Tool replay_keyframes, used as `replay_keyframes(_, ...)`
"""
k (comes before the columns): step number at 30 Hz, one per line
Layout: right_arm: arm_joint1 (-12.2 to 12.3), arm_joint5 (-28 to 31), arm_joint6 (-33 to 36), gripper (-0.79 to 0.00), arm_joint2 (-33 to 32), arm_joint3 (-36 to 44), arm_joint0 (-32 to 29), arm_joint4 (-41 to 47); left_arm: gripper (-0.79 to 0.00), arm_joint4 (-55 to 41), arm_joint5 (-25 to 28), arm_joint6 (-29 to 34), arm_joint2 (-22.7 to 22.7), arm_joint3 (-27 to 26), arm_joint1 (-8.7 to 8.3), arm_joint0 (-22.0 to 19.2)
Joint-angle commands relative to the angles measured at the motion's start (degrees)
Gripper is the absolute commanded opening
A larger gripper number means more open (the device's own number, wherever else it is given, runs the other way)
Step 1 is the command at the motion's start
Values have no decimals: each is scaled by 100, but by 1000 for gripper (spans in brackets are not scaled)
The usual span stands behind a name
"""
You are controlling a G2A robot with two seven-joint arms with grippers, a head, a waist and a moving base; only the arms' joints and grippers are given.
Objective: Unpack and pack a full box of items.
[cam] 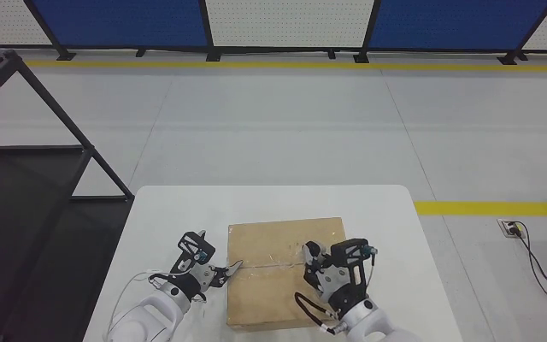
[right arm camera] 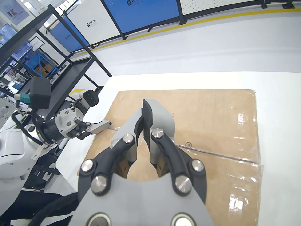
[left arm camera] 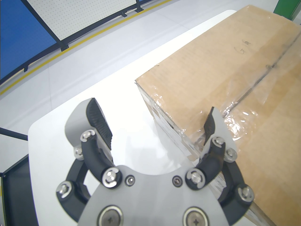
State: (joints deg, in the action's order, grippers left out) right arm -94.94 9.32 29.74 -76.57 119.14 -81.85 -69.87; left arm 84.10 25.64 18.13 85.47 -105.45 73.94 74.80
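I see the white table [cam: 171, 214] with the closed cardboard box [cam: 273, 244] lying flat on its near half, about centred. My left gripper [left arm camera: 152, 109] is spread wide at the box's left edge: one finger is over the top edge where the seam ends, the other out over the bare table. My right gripper [right arm camera: 144, 114] is pinched closed on nothing, above the lid by the seam. Clear tape [right arm camera: 211, 152] covers that seam.

White arms [cam: 141, 321] with black cables [right arm camera: 23, 131] end in the left gripper [left arm camera: 152, 106] and right gripper [right arm camera: 144, 106], each of silver plates, black links, ribbed black pads [left arm camera: 98, 121] and round screws [left arm camera: 110, 176], with a black wrist box [right arm camera: 40, 92]
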Motion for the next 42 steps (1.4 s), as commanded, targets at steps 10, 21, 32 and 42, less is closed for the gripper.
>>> replay_keyframes(10,95,-144,-152,-785,-72,30,-42,139,0,0,0,0,0,0,0,0)
replay_keyframes(21,177,-530,251,-785,-192,-121,172,221,0,0,0,0,0,0,0,0)
replay_keyframes(32,272,-732,362,-372,-422,-235,175,346,0,0,0,0,0,0,0,0)
replay_keyframes(42,349,-811,345,0,-476,-240,159,406,0,0,0,0,0,0,0,0)
